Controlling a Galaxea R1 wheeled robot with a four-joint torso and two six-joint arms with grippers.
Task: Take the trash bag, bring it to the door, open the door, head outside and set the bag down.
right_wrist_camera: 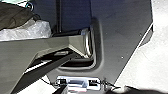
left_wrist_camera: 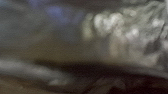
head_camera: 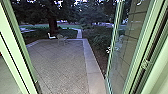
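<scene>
We look through the open door (head_camera: 123, 53) to the paved yard (head_camera: 60, 63), and at its far part we see some pale furniture (head_camera: 61, 38). The bag (right_wrist_camera: 38, 31) (its clear plastic has many wrinkles) is near the robot's dark body (right_wrist_camera: 122, 37), and for the left gripper and the right gripper, we cannot tell if they are closed or apart.

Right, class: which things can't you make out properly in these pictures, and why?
Left wrist view: pale patch, blurred past recognising.
Right wrist view: translucent plastic, cut off by the picture's edge.
Head view: patio furniture, too small for detail.
Head view: glass door, foot cut off below.
</scene>
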